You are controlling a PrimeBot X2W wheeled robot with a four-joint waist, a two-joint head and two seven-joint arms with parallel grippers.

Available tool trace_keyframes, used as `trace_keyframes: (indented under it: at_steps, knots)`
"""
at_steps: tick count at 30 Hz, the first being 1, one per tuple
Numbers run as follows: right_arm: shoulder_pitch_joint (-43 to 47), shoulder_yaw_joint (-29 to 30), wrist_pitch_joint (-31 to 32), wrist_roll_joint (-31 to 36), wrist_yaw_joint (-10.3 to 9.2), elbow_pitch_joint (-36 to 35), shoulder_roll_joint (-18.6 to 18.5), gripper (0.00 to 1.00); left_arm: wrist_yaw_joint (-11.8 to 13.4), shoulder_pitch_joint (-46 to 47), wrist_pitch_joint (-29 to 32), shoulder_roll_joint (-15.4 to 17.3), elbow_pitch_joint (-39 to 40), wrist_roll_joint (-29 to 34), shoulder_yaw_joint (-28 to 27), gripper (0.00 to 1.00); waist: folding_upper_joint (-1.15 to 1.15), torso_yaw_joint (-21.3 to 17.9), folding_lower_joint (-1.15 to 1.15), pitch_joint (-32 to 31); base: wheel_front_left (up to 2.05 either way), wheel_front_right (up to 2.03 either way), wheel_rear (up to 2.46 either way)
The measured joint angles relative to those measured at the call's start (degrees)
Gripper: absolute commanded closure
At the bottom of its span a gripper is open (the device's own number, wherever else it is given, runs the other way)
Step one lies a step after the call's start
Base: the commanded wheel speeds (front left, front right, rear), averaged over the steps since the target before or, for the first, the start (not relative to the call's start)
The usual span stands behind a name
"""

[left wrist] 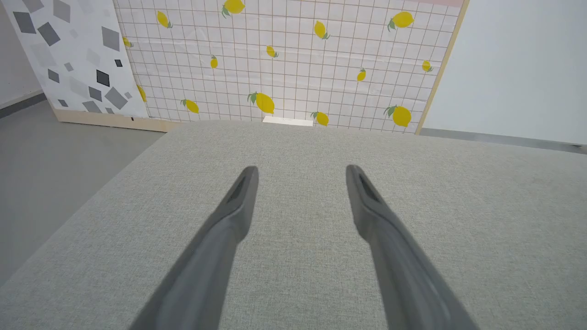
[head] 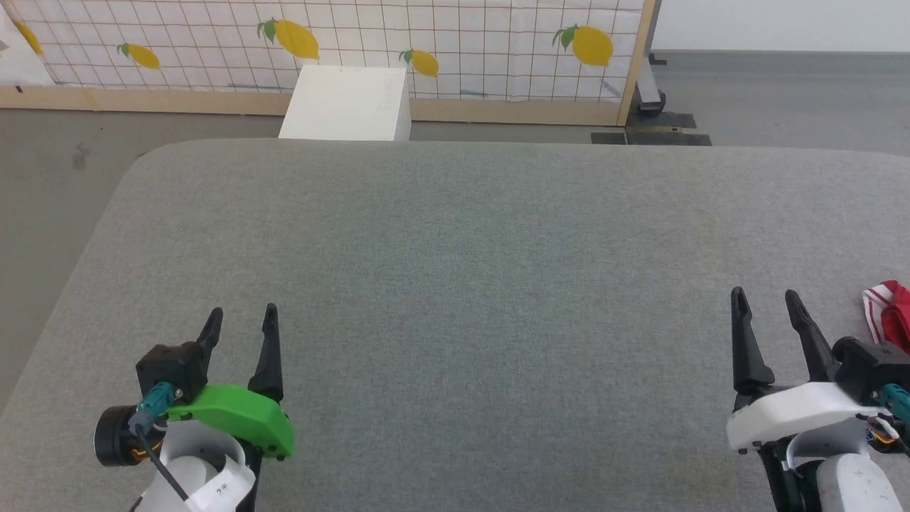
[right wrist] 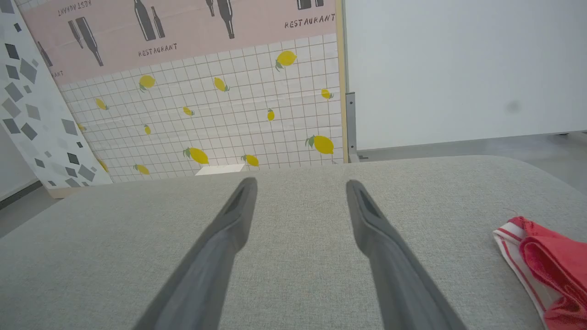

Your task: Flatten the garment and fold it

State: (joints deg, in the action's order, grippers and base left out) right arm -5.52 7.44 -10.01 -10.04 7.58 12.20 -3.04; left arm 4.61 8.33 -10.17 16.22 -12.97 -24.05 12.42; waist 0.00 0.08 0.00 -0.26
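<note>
Left gripper (head: pixel 242 311), right gripper (head: pixel 766 294) released; garment (head: pixel 889 313) bunched beside right; white box (head: pixel 348 103) beyond table (head: pixel 455 235).

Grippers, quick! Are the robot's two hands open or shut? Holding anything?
Left gripper: open, holding nothing.
Right gripper: open, holding nothing; the garment lies off to its right, ungripped.

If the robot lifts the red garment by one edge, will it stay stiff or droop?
Probably floppy: the garment lies in soft folds, so it should droop. Likely light, as the cloth looks thin. Pushed, it may bunch on the textured surface.
</note>
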Motion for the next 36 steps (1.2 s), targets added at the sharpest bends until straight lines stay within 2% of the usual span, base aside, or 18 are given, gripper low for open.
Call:
trace_keyframes:
  at_steps: [36]
  knots:
    - [-0.03,-0.8,0.51,-0.09,0.0,0.52,0.02,0.0,1.0,0.22,-0.26,0.25,-0.11,-0.36,1.15,0.0,0.0,-0.36,0.0,0.42,0.0,0.0,0.0]
